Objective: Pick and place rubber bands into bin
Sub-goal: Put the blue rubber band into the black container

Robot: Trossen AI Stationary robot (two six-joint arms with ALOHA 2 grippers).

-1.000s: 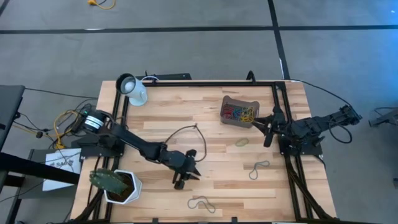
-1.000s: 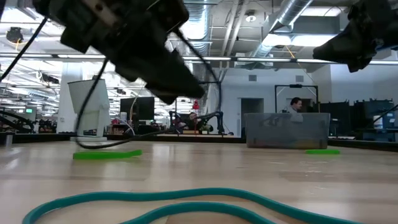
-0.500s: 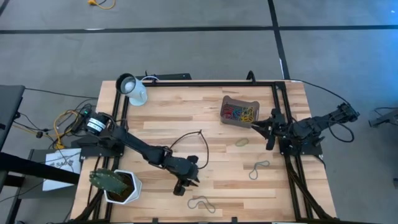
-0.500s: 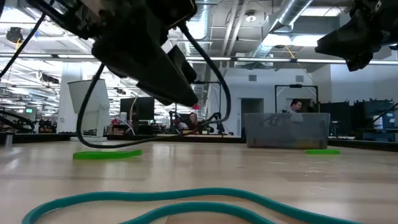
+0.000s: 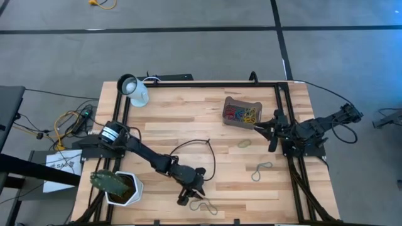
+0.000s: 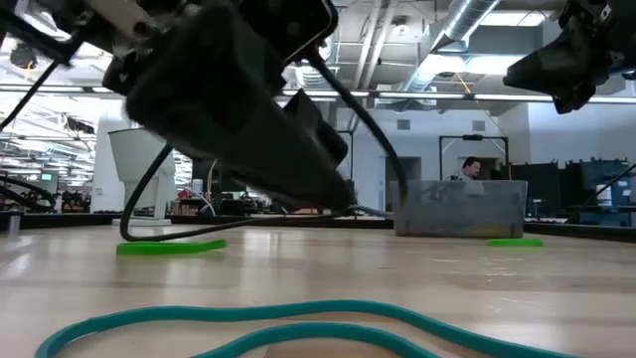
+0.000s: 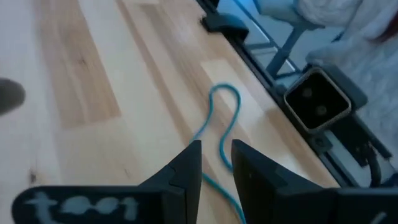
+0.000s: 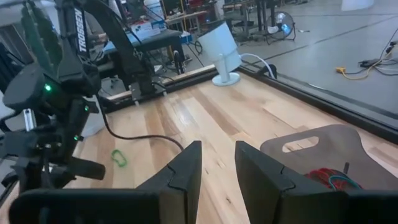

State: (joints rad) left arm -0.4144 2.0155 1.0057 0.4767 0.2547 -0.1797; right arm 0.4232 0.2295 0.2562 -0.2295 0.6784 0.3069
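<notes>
- Could pinch only bare wood: the teal rubber band [image 7: 222,127] lies flat and thin on the counter [image 5: 188,125], so gripper tips closing a shade too high or off its strand would come up empty.
- Might drag the loop toward the counter's near edge, which sits just beyond it, if the fingers scrape along instead of dropping straight.
- Risks snagging the long black cable loop [image 5: 200,150] trailing just behind the left arm during any carry toward the bin [image 5: 242,112], well apart across the counter.
- Left gripper [image 5: 188,196]: stretched low and far toward the near edge, pitched down just beside the teal rubber band [image 5: 203,205]; fingers apart by a narrow gap, holding nothing, band end showing between and beyond the tips.
- Right gripper [image 5: 271,130]: parked raised at the counter's right rail, near the bin, fingers slightly apart and empty.
- Bin already holding a tangle of coloured bands; other bands loose on the counter: one [image 5: 244,143] below the bin, one [image 5: 260,169] farther toward the near right.
</notes>
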